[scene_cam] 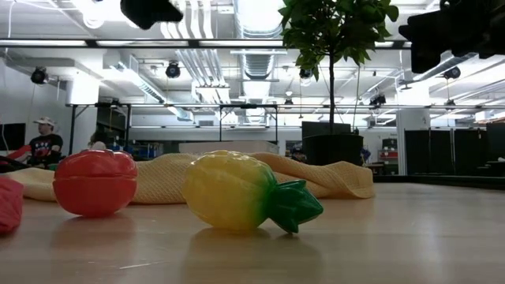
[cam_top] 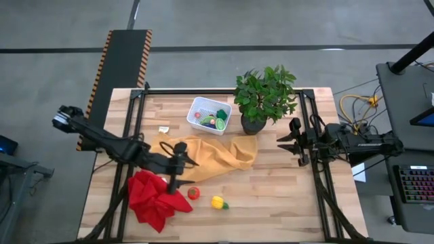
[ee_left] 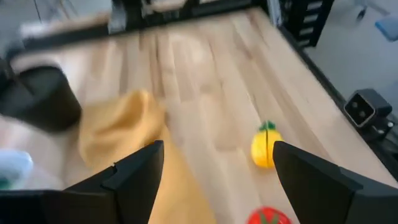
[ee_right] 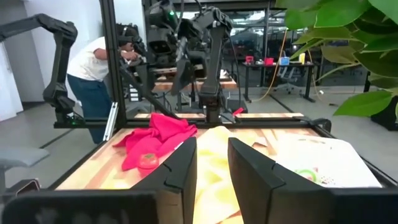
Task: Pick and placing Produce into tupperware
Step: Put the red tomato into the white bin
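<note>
Bin (cam_top: 208,115) already holds several pieces: red, green and purple show in the high view. Two pieces are left on the wood: tomato (cam_top: 194,193) and yellow fruit (cam_top: 218,202). Task judged well along, two picks remaining.

Left claw (cam_top: 178,177) hangs above the table with fingers spread and nothing between them. The tomato sits just beside it, slightly ahead; the yellow fruit is a little farther out on the same side. The bin lies well apart behind the claw, past the yellow cloth (cam_top: 217,154). Red cloth (cam_top: 152,198) lies just beside the claw on its other side.

Right claw (cam_top: 296,141) waits near the plant (cam_top: 264,95), fingers parted, empty.

View differences:
- Low view shows the tomato (scene_cam: 95,183) and yellow fruit (scene_cam: 248,192) large, resting flat on the wood, apart from each other; bin not visible there.
- Left wrist view puts the yellow fruit (ee_left: 265,147) and tomato (ee_left: 267,216) between and beyond the spread fingers (ee_left: 134,177).
- Right wrist view shows the bin (ee_right: 323,163) at its fingers' side, the tomato (ee_right: 148,160) by the red cloth, and a person beyond the table.
</note>
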Tool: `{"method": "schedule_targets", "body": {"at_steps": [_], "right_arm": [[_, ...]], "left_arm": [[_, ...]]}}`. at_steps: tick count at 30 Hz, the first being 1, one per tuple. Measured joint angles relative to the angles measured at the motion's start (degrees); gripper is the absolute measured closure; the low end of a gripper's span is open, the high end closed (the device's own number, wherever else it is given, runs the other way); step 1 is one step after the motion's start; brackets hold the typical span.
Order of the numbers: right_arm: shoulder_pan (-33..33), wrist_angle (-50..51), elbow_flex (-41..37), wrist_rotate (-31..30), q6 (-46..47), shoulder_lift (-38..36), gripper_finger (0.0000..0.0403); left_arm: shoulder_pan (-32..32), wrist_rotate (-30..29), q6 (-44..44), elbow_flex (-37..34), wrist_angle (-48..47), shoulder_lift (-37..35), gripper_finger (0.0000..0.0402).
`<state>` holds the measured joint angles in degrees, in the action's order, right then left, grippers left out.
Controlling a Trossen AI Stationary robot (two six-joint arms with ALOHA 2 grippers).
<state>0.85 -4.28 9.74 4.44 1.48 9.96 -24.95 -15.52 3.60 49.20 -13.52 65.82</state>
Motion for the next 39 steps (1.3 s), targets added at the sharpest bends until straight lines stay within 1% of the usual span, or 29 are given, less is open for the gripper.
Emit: {"method": "schedule_targets", "body": {"at_steps": [3, 8, 10, 12, 18, 23, 31, 34, 39], "right_arm": [[0.0, 0.2, 0.0, 0.0, 0.0, 0.0, 0.0324], [0.0, 1.4, 0.0, 0.0, 0.0, 0.0, 0.0329], [0.0, 1.4, 0.0, 0.0, -0.2, 0.0, 0.033], [0.0, 1.3, 0.0, 0.0, -0.6, 0.0, 0.0329], [0.0, 1.3, 0.0, -0.1, -2.0, 0.0, 0.0322], [0.0, 1.3, 0.0, -0.1, -2.1, 0.0, 0.0323], [0.0, 1.4, 0.0, -0.1, -2.1, 0.0, 0.0332], [0.0, 1.4, 0.0, -0.1, -2.0, 0.0, 0.033], [0.0, 1.5, 0.0, -0.1, -1.9, 0.0, 0.0322]], "left_arm": [[-0.6, 0.9, 5.7, 2.0, -4.2, 2.5, 0.0116], [-1.5, 5.1, 13.6, 2.7, -7.0, 7.2, 0.0116], [-1.8, 6.9, 15.6, 2.7, -7.5, 9.3, 0.0116], [-2.2, 7.3, 16.8, 2.7, -7.8, 11.4, 0.0116], [-2.9, 7.5, 18.0, 2.7, -8.4, 16.7, 0.0116], [-2.9, 8.6, 18.7, 3.0, -8.5, 19.6, 0.0116], [-2.9, 10.8, 20.4, 3.1, -8.0, 21.7, 0.0116], [-2.9, 12.0, 20.5, 3.4, -8.0, 21.9, 0.0116], [-2.9, 12.3, 20.1, 3.4, -8.0, 21.8, 0.0116]]}}
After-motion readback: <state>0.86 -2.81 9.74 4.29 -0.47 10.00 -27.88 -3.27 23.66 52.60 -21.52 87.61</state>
